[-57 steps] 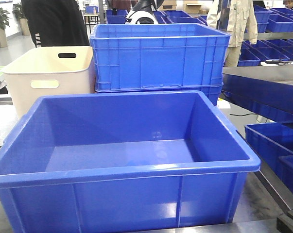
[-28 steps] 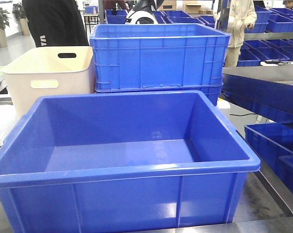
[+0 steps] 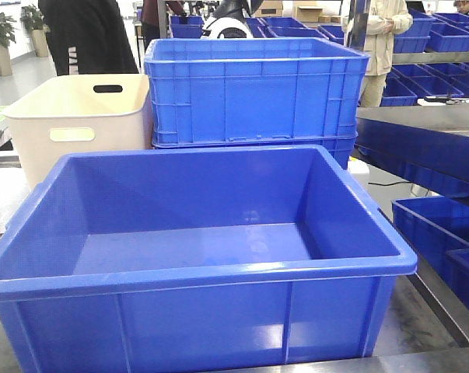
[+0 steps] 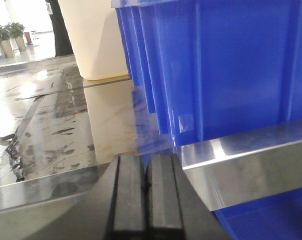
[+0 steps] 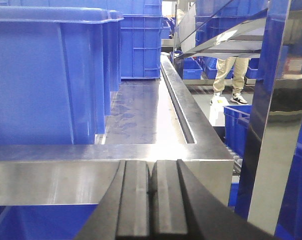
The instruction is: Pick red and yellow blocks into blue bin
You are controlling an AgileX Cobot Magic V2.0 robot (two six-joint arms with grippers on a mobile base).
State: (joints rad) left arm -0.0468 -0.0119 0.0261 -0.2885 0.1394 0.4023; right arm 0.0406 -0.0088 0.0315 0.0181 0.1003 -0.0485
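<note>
**Both grippers closed and empty beside one blue bin**

The jaws of the left gripper (image 4: 145,187) are pressed together, pad against pad, with nothing between them. The right gripper (image 5: 151,192) is the same: two dark pads meeting along a thin seam, holding nothing. Each gripper hovers at the near edge of the steel table (image 5: 140,115), just short of its polished front lip.

Beyond the left gripper, the wrist view shows the outer wall of the blue bin (image 4: 231,65) rising from the tabletop, with one cream tub (image 4: 93,40) farther back on the same surface. Beyond the right gripper, the bin's other side wall (image 5: 40,75) stands to the left of a bare strip of table running away from the camera.

From the front view, one blue bin (image 3: 203,276) fills the foreground, its smooth walls tapering in to a flat floor; no block lies on the visible part of that floor. The red and yellow blocks cannot be seen in any of the three views, so their place cannot be told.

Behind the bin stand two ribbed blue crates (image 3: 253,89), one stacked on the other, and the single cream tub (image 3: 78,124) to their left, with two handle slots showing. More blue crates sit on shelving (image 3: 432,39) at the right. Three people are partly visible in the background: two in dark clothing (image 3: 90,35), one in a light jacket (image 3: 386,31).
</note>
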